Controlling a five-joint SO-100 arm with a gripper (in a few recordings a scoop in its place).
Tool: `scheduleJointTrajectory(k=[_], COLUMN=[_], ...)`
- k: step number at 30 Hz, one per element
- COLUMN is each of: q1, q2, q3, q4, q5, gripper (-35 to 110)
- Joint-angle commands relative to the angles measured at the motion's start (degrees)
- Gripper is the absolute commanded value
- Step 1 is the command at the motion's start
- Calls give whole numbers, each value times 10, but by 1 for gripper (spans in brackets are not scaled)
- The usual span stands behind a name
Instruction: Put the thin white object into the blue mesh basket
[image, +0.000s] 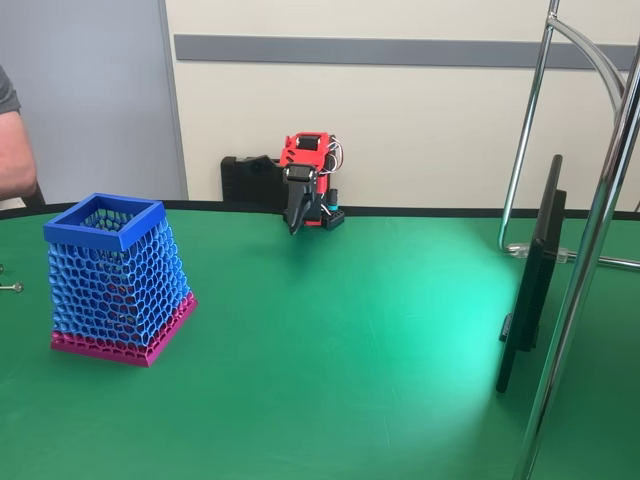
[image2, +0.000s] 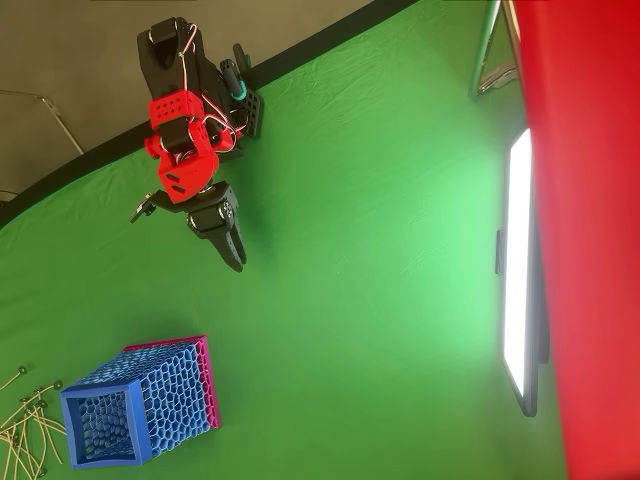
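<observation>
Several thin pale sticks with small round ends (image2: 25, 425) lie in a loose heap on the green table cloth (image2: 360, 300) at the lower left edge of the overhead view, just beside the blue honeycomb-mesh basket with the solid blue square rim and the magenta-pink base (image2: 150, 410); I cannot tell which one of them is the thin white object, and they are too small to see more detail. In the fixed view, the round end of one of the sticks shows at the left edge, near the basket (image: 118, 280). The basket stands upright on the cloth, and through the mesh and the open top nothing can be recognised inside it. The black two-finger gripper (image2: 238, 262) of the red arm (image2: 180, 150) is well apart from the basket and from the sticks, near the far edge of the table. Its fingers are slightly open, with a small gap between them and with nothing held, and the tip is directed down to the cloth (image: 295, 228); I cannot tell if it touches the cloth. A person's arm (image: 12, 140) shows at the left edge of the fixed view, behind the table. One dark flat screen on a stand (image: 530, 280) is at the right side, beside chrome tubes (image: 590, 250).
</observation>
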Motion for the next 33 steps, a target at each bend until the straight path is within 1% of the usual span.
scheduleJointTrajectory(k=[1,6,33], q1=[-4,-4,-4], q2=[13,14,14], q3=[4,4,4], q4=[28,37,43], q5=[4,4,28], gripper=[13,1,1])
